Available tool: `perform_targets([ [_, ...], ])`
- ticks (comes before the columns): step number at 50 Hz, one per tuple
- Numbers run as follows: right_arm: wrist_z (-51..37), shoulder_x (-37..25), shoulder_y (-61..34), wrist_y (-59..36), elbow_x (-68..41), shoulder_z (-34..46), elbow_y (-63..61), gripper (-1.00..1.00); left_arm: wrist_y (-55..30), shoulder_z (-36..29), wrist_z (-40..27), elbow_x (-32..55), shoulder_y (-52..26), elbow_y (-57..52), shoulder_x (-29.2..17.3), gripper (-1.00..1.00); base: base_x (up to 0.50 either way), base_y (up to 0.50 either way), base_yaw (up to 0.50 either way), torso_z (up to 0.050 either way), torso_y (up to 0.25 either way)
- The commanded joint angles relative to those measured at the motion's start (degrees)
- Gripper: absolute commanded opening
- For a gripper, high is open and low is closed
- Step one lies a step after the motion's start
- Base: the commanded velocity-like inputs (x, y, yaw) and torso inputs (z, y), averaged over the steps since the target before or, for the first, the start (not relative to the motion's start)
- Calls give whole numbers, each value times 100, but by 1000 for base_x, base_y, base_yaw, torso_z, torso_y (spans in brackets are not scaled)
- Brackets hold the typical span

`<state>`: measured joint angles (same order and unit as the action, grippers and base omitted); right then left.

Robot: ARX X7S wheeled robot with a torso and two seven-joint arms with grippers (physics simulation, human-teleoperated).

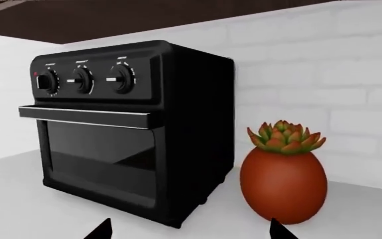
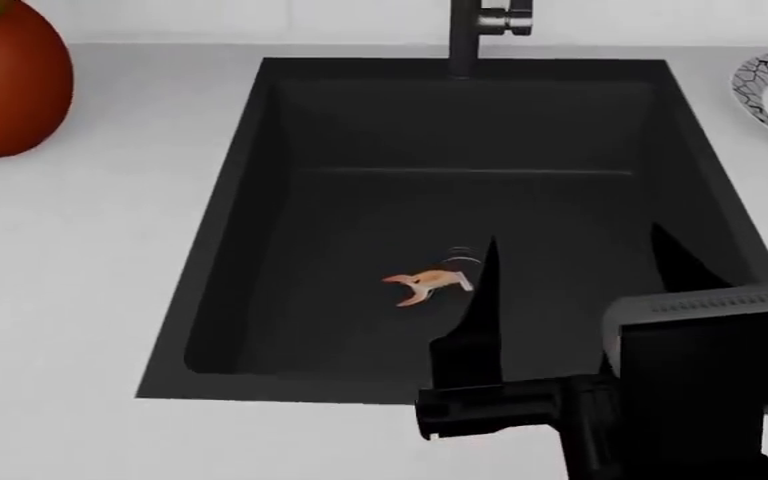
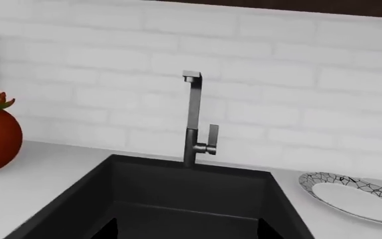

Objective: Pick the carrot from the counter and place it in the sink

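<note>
right pincer (image 2: 574, 250) open over sink (image 2: 277, 180)

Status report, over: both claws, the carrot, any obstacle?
Right claw open, empty, above sink. Left claw open, facing oven and pot. Carrot not in view. Only shrimp-like thing in sink.

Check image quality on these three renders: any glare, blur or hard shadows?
Left wrist view: sharp, flat light; faint sheen on the black oven door, soft shading on the red pot. Head view: the sink reads near-uniform black, little depth cue; the right gripper blends into it. Right wrist view: evenly lit, the faucet is crisp, no cast shadows.
</note>
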<state>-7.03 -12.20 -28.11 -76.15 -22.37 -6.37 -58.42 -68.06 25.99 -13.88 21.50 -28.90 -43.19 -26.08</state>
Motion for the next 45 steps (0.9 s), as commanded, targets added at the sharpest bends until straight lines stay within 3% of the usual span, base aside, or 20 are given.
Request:
perform_targets([
  [1,-14,84,19,12,-249,-254,-15,100,56,-1,1,25,45,20,20,100,500,-23,0,0,0],
  [10,-149,28,-22,-76,-403,-221,-69,100,76,23,16,57,22,64,15,100,480,-57,0,0,2],
  [21,-542,-109,-38,-243,-601,-177,-144,100,135,0,13,57,82,101,23,100,19,0,0,0,0],
  [24,-1534,-279,-326,-817,-1602,-561,-153,100,198,-75,7,33,100,152,31,100,0,0,0,0,0],
  [25,-1697,-460,-369,-736,-2377,-750,-154,100,219,-88,9,31,106,170,38,100,0,0,0,0,0],
  [27,-2880,-646,-604,-1361,-3645,-1286,-148,100,197,-116,-6,31,97,171,39,100,0,0,0,0,0],
  [30,-4643,-1130,-729,-1350,-5844,-1672,294,100,273,-163,-5,8,108,232,42,100,0,0,0,0,0],
  [33,-6207,-1718,-734,-1011,-7293,-1677,640,100,344,-192,5,-5,129,288,51,100,0,0,0,0,0],
  [38,-7626,-2609,-632,-345,-8463,-1388,801,100,389,-190,18,-2,159,312,53,100,0,0,0,0,0],
  [45,-8110,-3271,-130,250,-9167,-1868,662,100,555,-207,45,-30,234,440,78,100,0,0,0,0,0],
])
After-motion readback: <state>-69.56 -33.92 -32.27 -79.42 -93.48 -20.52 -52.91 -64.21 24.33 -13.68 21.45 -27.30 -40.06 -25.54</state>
